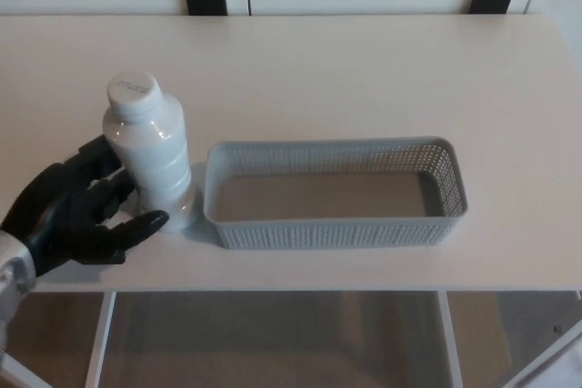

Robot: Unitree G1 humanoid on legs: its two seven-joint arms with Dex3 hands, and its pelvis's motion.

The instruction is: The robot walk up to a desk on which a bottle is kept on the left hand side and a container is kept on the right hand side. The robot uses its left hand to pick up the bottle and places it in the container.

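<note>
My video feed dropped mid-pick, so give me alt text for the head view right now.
The robot's black left hand wraps its fingers around the base of an upright white bottle at the left of a pale desk. Just right of the bottle sits an empty grey mesh container. The right hand is not in view.

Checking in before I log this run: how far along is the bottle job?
Done: the robot stands at the desk. In hand: the left hand is wrapping its fingers around the base of the upright bottle, which is not yet lifted. Left: lifting it and placing it in the empty container.
</note>
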